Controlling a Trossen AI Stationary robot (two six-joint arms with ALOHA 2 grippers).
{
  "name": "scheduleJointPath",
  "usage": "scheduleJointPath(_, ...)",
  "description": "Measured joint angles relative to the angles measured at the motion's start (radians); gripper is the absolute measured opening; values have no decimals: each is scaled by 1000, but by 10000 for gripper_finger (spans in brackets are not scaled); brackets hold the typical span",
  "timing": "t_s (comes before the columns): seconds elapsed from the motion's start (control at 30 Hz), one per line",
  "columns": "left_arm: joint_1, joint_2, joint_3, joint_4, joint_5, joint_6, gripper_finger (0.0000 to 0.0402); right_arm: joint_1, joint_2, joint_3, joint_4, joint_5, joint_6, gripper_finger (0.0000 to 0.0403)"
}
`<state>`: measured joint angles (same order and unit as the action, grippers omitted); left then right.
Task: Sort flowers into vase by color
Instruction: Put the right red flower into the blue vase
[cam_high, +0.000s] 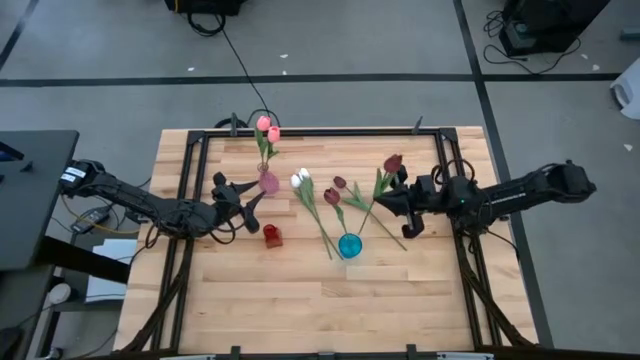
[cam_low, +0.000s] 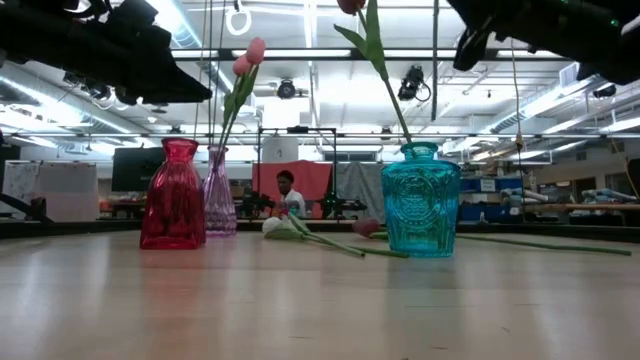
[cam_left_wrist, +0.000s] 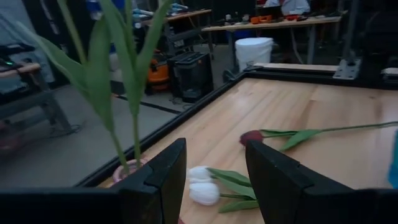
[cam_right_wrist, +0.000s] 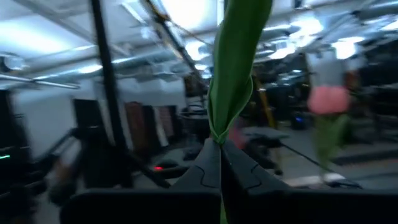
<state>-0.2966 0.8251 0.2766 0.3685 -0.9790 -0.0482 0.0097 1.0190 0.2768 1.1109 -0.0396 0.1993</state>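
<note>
Right wrist view shows the right pincer (cam_right_wrist: 221, 163) clamped on a maroon tulip's (cam_high: 392, 162) stem; its dangling end could catch the teal vase's (cam_high: 350, 245) rim below.

I see the table's (cam_high: 300, 310) whole near half bare — free passage there. The middle is crowded: loose tulips (cam_high: 318, 212) lie between the pink vase (cam_high: 268, 181) and teal vase (cam_high: 349, 245), with the red vase (cam_high: 272, 236) just beside my left gripper (cam_high: 250, 205) — little room between them.
</note>
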Motion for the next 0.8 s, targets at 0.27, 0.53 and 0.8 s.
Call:
scheduleJointPath(0.27,2,0,0,3,-53,42,170,60,159,68,72,-36,-29,3)
scheduleJointPath(0.53,2,0,0,1,-65,44,170,87,223,95,48,2,-128,3)
scheduleJointPath(0.8,2,0,0,-3,-65,44,170,87,222,96,-72,20,-141,4)
